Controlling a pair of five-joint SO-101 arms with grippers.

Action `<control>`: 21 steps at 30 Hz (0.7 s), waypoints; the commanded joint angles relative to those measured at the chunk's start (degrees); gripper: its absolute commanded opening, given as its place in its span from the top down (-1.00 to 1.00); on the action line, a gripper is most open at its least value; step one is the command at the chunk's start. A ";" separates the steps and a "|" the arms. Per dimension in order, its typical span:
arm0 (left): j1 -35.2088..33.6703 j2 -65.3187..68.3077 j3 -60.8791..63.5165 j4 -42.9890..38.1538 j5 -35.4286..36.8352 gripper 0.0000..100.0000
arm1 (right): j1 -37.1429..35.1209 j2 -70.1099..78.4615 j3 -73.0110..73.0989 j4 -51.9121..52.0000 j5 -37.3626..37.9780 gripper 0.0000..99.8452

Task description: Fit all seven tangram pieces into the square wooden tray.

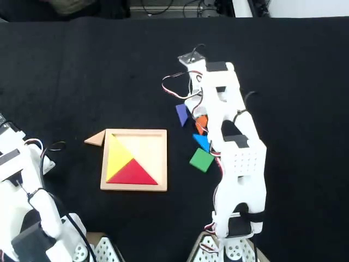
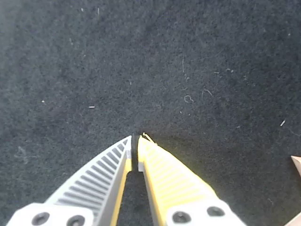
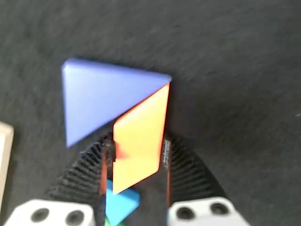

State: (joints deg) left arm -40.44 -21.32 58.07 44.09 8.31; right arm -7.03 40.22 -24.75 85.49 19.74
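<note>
Our right gripper (image 3: 136,143) is closed to the width of the orange piece (image 3: 141,136) and pinches it by two opposite edges. We cannot tell whether the piece is off the black cloth (image 1: 283,65) yet. Seen from above, the purple triangle (image 1: 181,113) lies at 10 o'clock of that grip. In the wrist view its edge meets the orange tip. The blue piece (image 1: 202,141) and the green square (image 1: 202,160) trail off toward 6 o'clock. The wooden tray (image 1: 133,187) sits apart at 8 o'clock. Inside it the yellow triangle (image 1: 119,155) fills the 9 o'clock side and the red triangle (image 1: 133,173) the 6 o'clock side, leaving bare wood from 12 to 3. The tan triangle (image 1: 96,139) waits outside the tray's 10 o'clock corner. Our left gripper (image 2: 136,139) has its jaws pressed together on nothing, low over the cloth. We judge the step to be moving the orange piece aside, clear of its neighbours. We should rise straight up first so the purple neighbour is not dragged along. Then we move away from the tray, lower the piece flat on the cloth, and let go only once it rests.
</note>
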 commanded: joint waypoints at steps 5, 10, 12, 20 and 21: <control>0.75 -1.23 -0.48 -0.70 0.09 0.94 | -0.18 -18.33 -1.54 15.12 6.07 0.98; 0.75 -1.23 -0.48 -0.70 0.09 0.94 | 0.62 -26.86 18.07 5.80 7.56 0.98; 0.75 -1.23 -0.48 -0.70 0.09 0.94 | 3.69 -30.81 25.98 -1.23 10.81 0.98; 0.66 -1.23 -0.40 -0.79 0.09 0.94 | 10.46 -45.32 59.74 -33.49 33.23 0.98; 0.66 -1.23 -0.40 -0.79 0.09 0.94 | 10.73 -45.93 62.02 -37.01 33.23 0.98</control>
State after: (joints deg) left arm -40.44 -21.32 58.07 44.09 8.31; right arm 1.85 -0.84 29.14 60.88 49.01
